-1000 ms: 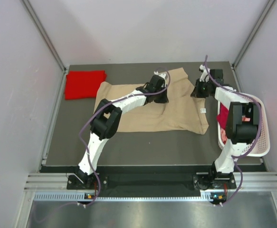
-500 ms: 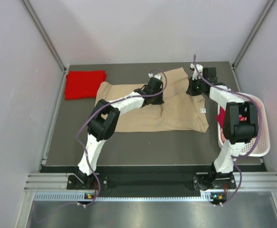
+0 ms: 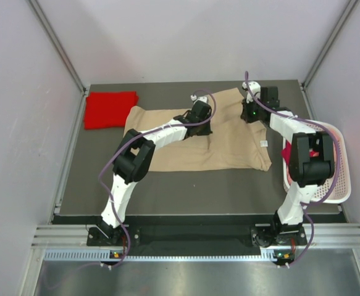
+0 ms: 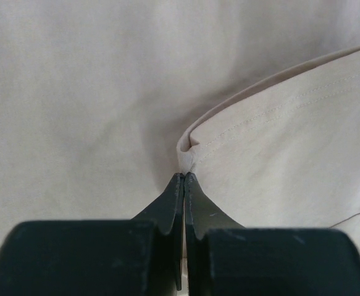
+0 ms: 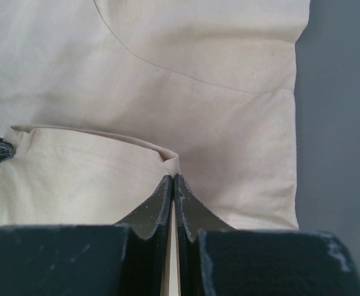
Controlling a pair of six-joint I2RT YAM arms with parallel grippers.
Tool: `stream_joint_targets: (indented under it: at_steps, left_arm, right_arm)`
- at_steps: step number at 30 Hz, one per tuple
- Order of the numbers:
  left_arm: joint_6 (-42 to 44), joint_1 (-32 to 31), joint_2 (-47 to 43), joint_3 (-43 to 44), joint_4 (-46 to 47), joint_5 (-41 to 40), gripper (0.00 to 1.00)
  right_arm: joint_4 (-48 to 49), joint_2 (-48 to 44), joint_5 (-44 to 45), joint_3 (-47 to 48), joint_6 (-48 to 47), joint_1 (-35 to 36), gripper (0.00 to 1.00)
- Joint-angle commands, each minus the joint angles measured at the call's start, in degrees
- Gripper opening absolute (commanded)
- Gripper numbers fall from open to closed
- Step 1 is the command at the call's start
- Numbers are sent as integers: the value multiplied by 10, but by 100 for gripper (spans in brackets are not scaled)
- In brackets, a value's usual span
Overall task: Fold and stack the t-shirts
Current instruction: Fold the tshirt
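A tan t-shirt (image 3: 217, 148) lies spread over the middle of the dark table. My left gripper (image 3: 205, 127) is shut on a corner of its folded hem (image 4: 189, 148), the cloth pinched at the fingertips. My right gripper (image 3: 247, 114) is shut on the other corner of that same folded edge (image 5: 170, 161) near the back right. The hem stretches between the two grippers, lifted over the shirt's body. A bright red t-shirt (image 3: 110, 109), folded, lies at the back left. More red cloth (image 3: 289, 150) sits in the basket.
A white slotted basket (image 3: 337, 179) stands at the table's right edge, beside the right arm. Dark table surface (image 5: 340, 123) shows to the right of the shirt in the right wrist view. Grey walls close in the back and sides.
Both grippers have carried the tan hem slightly to the left. The right gripper moved up and left; the left moved slightly left.
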Motion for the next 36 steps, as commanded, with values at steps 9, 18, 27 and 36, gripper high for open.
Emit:
stream_joint_targets:
  at_steps: [9, 18, 27, 36]
  left_arm:
    - [-25, 4, -36, -16, 2, -51, 0]
    - [-32, 7, -31, -23, 1, -49, 0]
    - [-53, 18, -10, 8, -41, -52, 0]
    - [-26, 22, -75, 24, -92, -70, 50]
  right_arm:
    - [48, 2, -17, 47, -48, 16, 0]
    - [36, 30, -32, 73, -66, 28, 1]
    - [13, 55, -22, 90, -62, 29, 14]
    - [-154, -9, 173, 172, 138, 29, 51]
